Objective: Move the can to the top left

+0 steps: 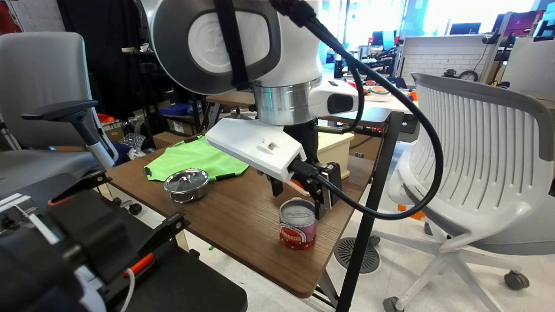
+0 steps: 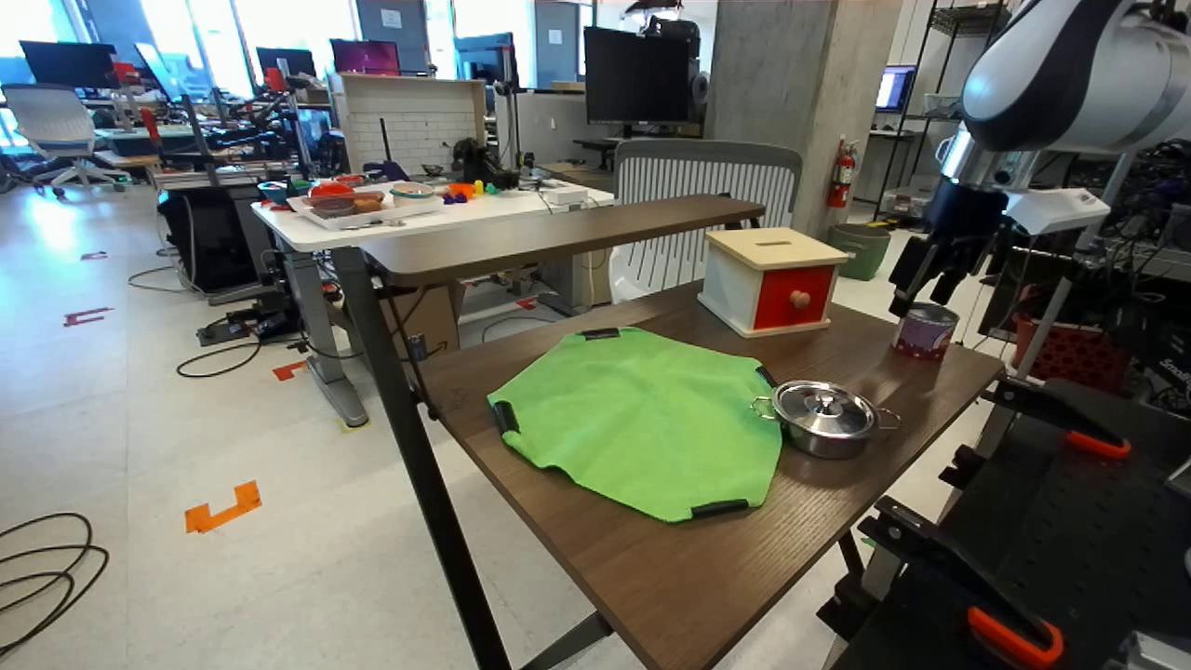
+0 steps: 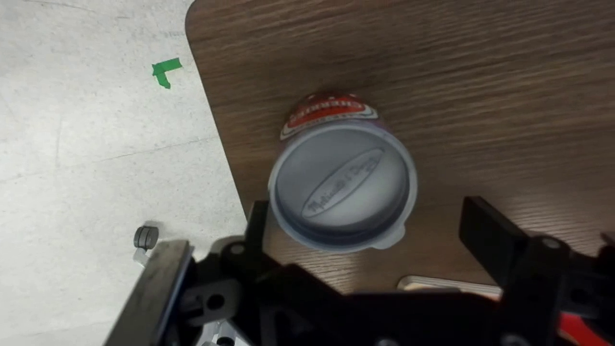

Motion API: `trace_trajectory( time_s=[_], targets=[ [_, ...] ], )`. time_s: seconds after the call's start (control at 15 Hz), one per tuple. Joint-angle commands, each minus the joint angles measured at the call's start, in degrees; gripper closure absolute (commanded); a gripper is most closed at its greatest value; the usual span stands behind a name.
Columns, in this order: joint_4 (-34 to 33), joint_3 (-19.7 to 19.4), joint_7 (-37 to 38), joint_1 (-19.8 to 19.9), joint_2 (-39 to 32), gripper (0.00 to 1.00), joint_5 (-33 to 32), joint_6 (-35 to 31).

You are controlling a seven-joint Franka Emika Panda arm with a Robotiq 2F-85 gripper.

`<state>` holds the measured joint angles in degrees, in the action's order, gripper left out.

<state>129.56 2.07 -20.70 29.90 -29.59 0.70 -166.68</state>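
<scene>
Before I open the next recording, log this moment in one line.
pincer: open, close to cherries can | cherries can: upright on table, ungripped | lidded metal pot: beside green cloth

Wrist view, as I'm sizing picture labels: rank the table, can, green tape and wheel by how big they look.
1. Table, running out of frame
2. Can
3. Green tape and wheel: too alike to rank

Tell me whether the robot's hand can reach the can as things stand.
Likely yes: the open hand hangs close by the upright can, nothing visible blocking it. In the wrist view the can sits nearer one finger, so a shift may be needed before gripping.
</scene>
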Motion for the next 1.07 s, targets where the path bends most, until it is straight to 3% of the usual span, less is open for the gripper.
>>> trace_trajectory(
  time_s=[0.0,0.67,0.73,1.0],
  targets=[
    [0.75,0.42,-1.63,0.73,0.36,0.0,1.45,-0.14],
    [-1.32,-5.89,2.14,-5.01,-2.21,0.0,-1.52,0.16],
    [-1.42,-6.51,2.38,-5.6,-2.39,0.19,-1.7,0.31],
    [-1.21,-7.64,2.53,-7.0,-2.46,0.51,-1.8,0.38]
  ],
)
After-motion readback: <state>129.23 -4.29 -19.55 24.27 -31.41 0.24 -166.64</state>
